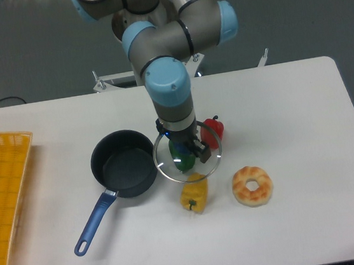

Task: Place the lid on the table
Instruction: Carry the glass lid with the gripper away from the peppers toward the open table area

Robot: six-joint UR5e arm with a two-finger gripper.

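Gripper (185, 145) points straight down, fingers closed on the centre knob of the round clear glass lid w/ thin silver rim (188, 158), holding it roughly level. Can't tell if the lid touches anything below. Lid sits just right of the dark blue saucepan w/ blue handle (124, 163), its rim overlapping the pan's right edge in view. Through the glass: a green pepper (183, 159). Red pepper (214, 130) at the lid's upper right, yellow pepper (195, 194) just below it, glazed ring doughnut (253, 186) to the lower right. All on the white smooth tabletop (290, 113). Yellow mesh basket (1, 191) at far left edge.
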